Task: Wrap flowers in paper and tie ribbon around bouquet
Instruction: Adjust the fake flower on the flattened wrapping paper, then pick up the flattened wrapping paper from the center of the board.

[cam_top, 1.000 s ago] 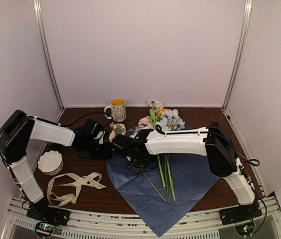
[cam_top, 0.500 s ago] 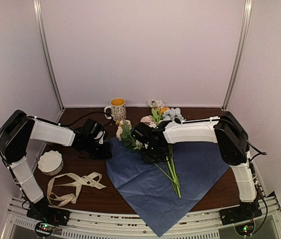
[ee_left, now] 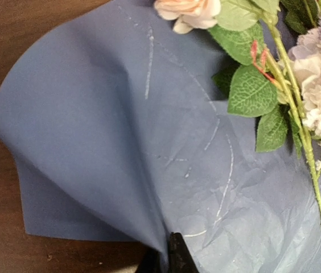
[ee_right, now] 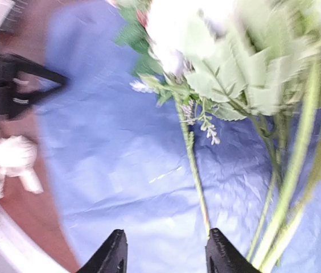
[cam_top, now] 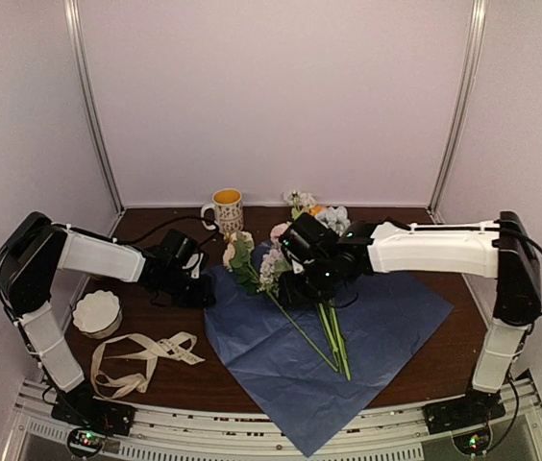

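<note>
Paper (cam_top: pixel 281 365), blue, lies as a diamond on the brown table (cam_top: pixel 449 370). Its left corner is raised in a fold and pinched between the closed jaws of the left gripper (ee_left: pixel 172 259). Flowers (cam_top: pixel 276 274) lie across the sheet, blooms toward the back wall; the right gripper (ee_right: pixel 166 236) hovers over the stems, jaws parted, holding nothing. Ribbon (cam_top: pixel 146 355) lies loose on the table left of the paper, near a white bowl (cam_top: pixel 96 312).

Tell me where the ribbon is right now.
Top external view: the ribbon lies loose on the table, near left, just in front of the white scalloped bowl and left of the blue paper.
</note>
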Robot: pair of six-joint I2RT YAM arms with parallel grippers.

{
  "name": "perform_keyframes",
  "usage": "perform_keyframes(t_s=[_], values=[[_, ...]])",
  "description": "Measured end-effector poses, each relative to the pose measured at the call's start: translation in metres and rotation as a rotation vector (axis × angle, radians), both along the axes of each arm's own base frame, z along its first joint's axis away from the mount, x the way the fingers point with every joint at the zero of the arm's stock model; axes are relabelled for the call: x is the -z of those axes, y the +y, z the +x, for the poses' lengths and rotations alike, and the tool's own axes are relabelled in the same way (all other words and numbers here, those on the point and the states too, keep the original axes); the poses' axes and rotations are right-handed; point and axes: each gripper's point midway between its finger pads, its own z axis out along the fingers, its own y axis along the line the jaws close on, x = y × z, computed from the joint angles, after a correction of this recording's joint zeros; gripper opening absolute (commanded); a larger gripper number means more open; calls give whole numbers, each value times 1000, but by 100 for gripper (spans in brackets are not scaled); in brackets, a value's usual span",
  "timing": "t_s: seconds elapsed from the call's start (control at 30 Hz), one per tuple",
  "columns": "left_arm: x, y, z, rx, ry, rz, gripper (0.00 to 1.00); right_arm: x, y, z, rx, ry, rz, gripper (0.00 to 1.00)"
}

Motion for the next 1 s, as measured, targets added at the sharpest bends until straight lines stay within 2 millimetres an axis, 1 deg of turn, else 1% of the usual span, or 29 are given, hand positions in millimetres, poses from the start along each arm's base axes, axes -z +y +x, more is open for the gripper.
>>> perform_keyframes(t_s=[0.1, 0.13, 0.2, 0.27, 0.33, 0.37, 0.43, 0.5, 0.57, 0.63, 0.67, 0.73, 0.77, 0.83, 0.9, 0.93, 1.0], values=[[2, 4, -1, 0, 2, 22, 45, -39, -12, -11, 3, -45, 91, 51], [1, 5, -2, -1, 1, 29, 52, -46, -18, -15, 7, -52, 106, 51], [-4, 7, -1, -2, -11, 37, 63, -50, -32, -24, 15, -53, 114, 52], [-13, 10, 0, -14, -30, 40, 68, -40, -48, -35, 29, -30, 92, 55], [-28, 12, 1, -22, -66, 42, 71, -18, -72, -51, 43, 19, 24, 60], [-36, 14, 2, -28, -89, 47, 72, -5, -87, -60, 54, 46, -22, 63], [-52, 17, 2, -35, -138, 66, 73, 12, -116, -77, 74, 90, -101, 66], [-69, 18, -1, -33, -195, 93, 72, 19, -142, -92, 99, 111, -145, 66], [-89, 15, -6, -14, -269, 124, 70, 21, -167, -103, 137, 122, -143, 65], [-115, 2, -18, 50, -371, 141, 69, 27, -187, -111, 191, 139, -112, 65], [-128, -8, -27, 103, -425, 141, 68, 33, -196, -114, 219, 157, -98, 65], [-152, -34, -52, 240, -533, 133, 68, 49, -212, -122, 275, 213, -76, 65], [-164, -49, -69, 323, -591, 124, 68, 57, -220, -125, 301, 238, -76, 65], [-183, -86, -114, 532, -703, 98, 68, 69, -232, -133, 349, 285, -70, 66], [-190, -114, -156, 712, -776, 72, 68, 75, -239, -139, 379, 311, -53, 67], [-189, -125, -177, 801, -809, 71, 68, 78, -240, -142, 387, 324, -37, 68], [-180, -138, -203, 929, -854, 96, 69, 84, -240, -147, 392, 351, -24, 68]])
